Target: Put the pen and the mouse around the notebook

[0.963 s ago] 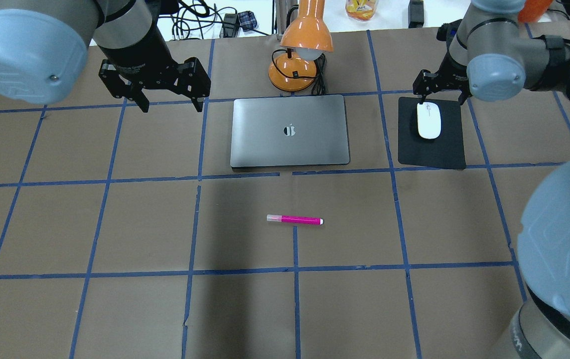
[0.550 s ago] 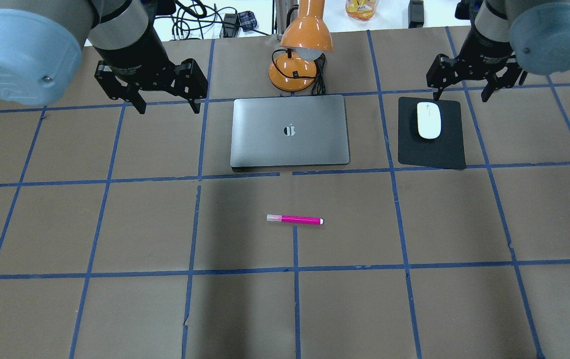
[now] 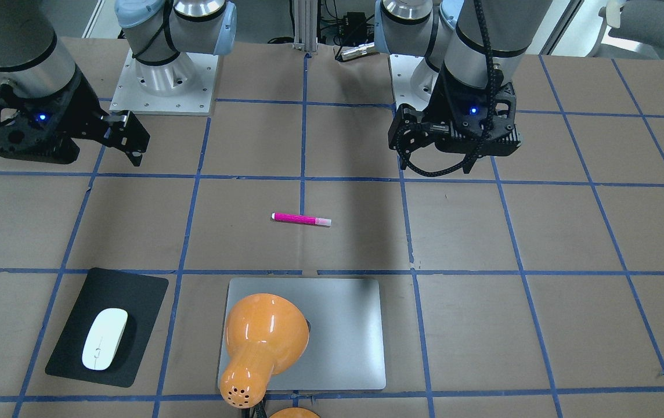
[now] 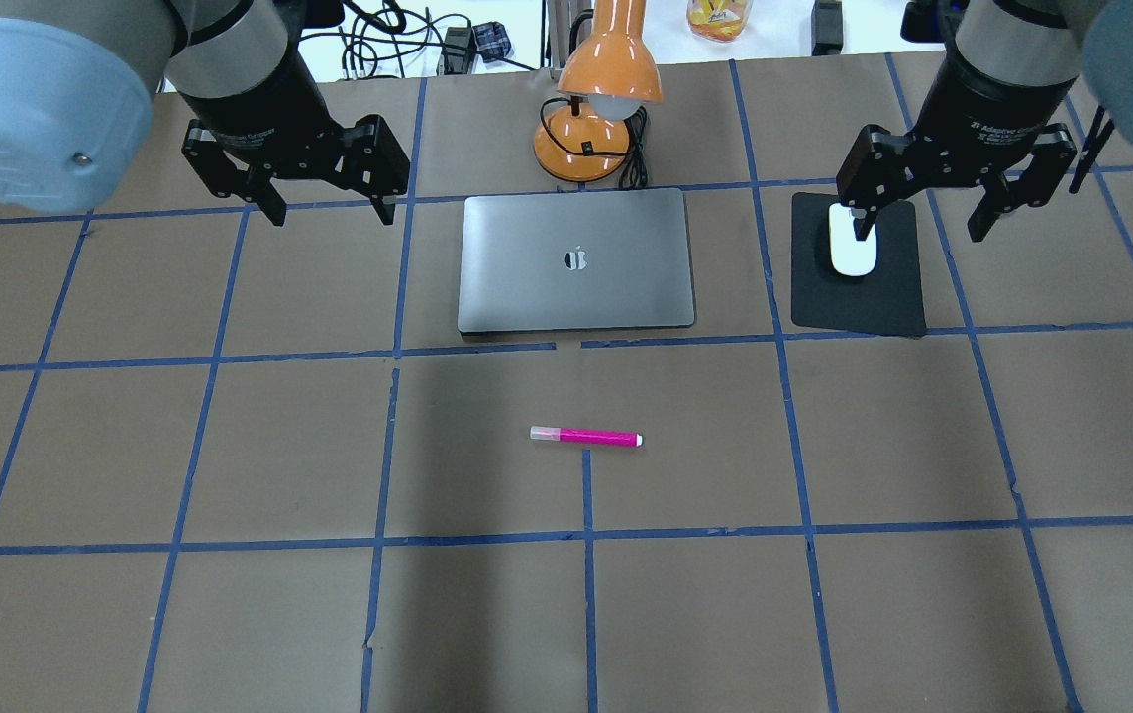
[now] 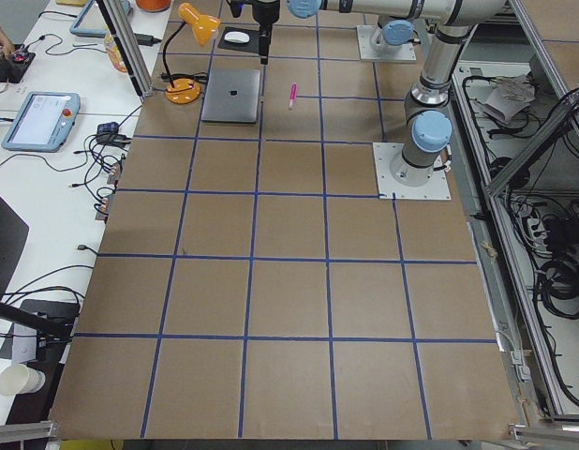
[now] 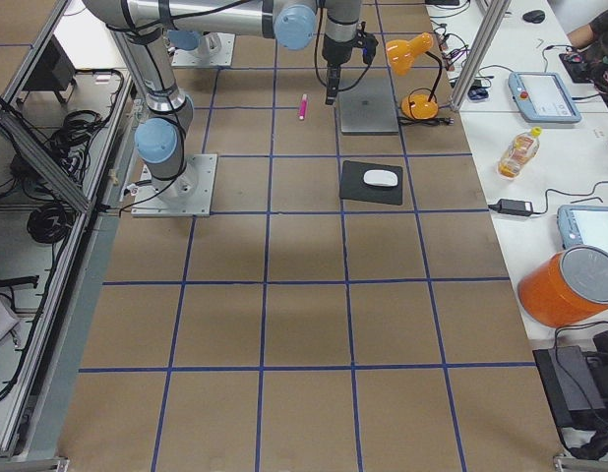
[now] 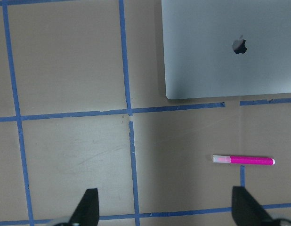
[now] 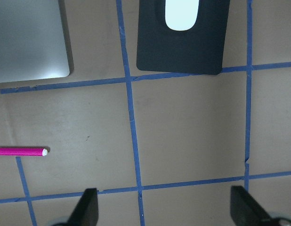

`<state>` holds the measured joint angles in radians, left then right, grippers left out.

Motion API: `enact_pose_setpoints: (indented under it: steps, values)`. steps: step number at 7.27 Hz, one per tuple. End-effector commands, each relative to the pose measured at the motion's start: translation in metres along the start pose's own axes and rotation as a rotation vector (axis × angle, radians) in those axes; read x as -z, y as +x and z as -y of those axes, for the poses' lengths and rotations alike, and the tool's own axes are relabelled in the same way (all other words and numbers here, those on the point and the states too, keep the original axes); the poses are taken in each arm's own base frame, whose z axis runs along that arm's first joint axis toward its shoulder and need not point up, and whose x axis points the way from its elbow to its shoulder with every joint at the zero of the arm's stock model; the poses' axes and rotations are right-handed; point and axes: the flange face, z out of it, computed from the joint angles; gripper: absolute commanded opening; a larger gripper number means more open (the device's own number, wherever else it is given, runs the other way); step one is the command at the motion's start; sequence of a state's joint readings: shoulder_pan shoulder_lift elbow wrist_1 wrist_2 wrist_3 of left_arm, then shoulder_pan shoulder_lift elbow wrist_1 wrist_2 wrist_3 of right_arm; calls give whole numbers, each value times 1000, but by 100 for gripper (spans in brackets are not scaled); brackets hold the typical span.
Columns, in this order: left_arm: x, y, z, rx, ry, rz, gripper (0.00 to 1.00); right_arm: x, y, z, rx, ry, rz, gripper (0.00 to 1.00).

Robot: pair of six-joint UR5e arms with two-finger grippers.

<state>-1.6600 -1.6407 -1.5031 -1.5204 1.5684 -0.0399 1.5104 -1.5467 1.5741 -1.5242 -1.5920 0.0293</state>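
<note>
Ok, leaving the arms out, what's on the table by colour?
Pink: 1, pen
White: 1, mouse
Silver-grey: 1, laptop
Black: 1, mouse pad
Orange: 1, lamp
Total: 5

Arm tubes (image 4: pixel 230 45): silver-grey metal.
Joint caps (image 4: pixel 27 104): pale blue, round, one screw.
Wrist mounts (image 3: pixel 474 125): black, blue light.
Cable (image 3: pixel 425 172): black, braided.
</note>
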Motion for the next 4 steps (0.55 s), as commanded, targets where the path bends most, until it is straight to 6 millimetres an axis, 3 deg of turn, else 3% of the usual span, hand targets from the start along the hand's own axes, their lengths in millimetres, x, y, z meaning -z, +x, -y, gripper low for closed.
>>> enact_pose_setpoints:
  steps: [1,4]
  values:
    - [0,0,1,2,4,-5,100,1,-15,-14,-16,1,0,100]
    - [-2,0,2,11,2,-1,100,11,-13,-18,-15,21,-3,100]
